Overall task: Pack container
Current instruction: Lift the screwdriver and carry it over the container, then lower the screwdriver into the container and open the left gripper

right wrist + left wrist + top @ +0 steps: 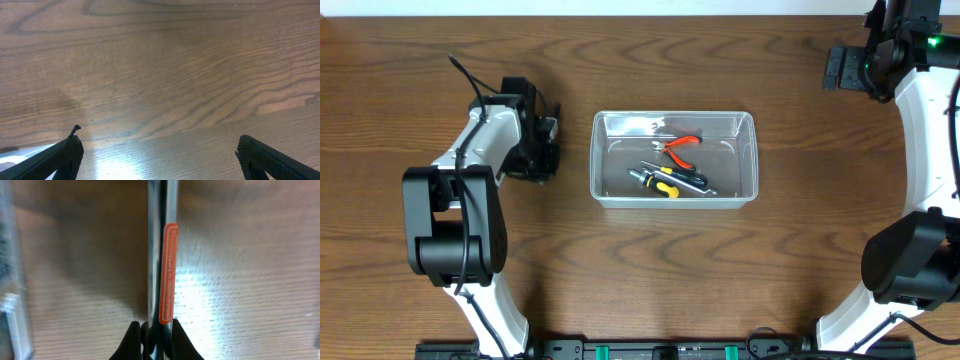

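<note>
The clear container (598,160) sits mid-table. Inside it lie orange-handled pliers (680,146) and yellow-and-black hand tools (665,181). My left gripper (548,142) is just left of the container, low over the table. In the left wrist view the left gripper (154,330) is shut on a shiny metal tool (157,255) with a long orange label (169,275); the tool runs straight away from the fingers over the wood. My right gripper (840,68) is at the far right back, open, and in its wrist view the right gripper (159,142) has only bare wood between its fingers.
A blurred clear wall of the container (12,305) shows at the left edge of the left wrist view. The right arm's base (910,265) stands at the right front and the left arm's base (455,225) at the left front.
</note>
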Controlling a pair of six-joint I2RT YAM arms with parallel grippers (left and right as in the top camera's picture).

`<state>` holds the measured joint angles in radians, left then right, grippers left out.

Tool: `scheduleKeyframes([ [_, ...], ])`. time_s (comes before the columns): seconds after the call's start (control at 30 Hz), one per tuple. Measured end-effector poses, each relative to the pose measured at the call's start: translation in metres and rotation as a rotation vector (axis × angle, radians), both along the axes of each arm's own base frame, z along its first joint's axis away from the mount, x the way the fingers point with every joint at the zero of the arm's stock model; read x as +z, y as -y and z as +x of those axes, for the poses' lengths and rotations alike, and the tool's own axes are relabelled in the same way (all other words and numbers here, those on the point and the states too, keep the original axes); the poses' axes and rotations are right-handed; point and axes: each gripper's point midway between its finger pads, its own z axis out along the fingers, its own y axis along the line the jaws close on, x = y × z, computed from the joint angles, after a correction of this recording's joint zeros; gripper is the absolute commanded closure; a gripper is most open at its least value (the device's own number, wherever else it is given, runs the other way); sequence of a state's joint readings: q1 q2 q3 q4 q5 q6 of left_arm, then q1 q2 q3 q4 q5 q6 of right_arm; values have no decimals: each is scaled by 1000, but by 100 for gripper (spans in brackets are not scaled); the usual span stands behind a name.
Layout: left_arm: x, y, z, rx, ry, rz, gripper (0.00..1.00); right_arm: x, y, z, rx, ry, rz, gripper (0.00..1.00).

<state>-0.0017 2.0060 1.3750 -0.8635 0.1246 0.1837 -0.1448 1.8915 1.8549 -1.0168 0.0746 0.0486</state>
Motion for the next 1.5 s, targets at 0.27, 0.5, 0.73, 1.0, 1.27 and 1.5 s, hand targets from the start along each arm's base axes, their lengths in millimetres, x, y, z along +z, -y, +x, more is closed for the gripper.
scheduleKeyframes([
  [0.27,80,0,40,0,235,-1,94,0,0,0,0,0,0,1],
  [0.5,157,9,39,-23,435,-6,94,0,0,0,0,-1,0,1],
  [0.73,200,62,24,-171,548,-60,94,0,0,0,0,-1,0,1],
  [1.0,205,147,-17,-505,527,-155,94,0,0,0,0,0,0,1],
  [1.27,189,191,-61,-786,430,-173,94,0,0,0,0,0,0,1],
  [1.5,159,207,-65,-923,355,-158,94,0,0,0,0,0,0,1],
])
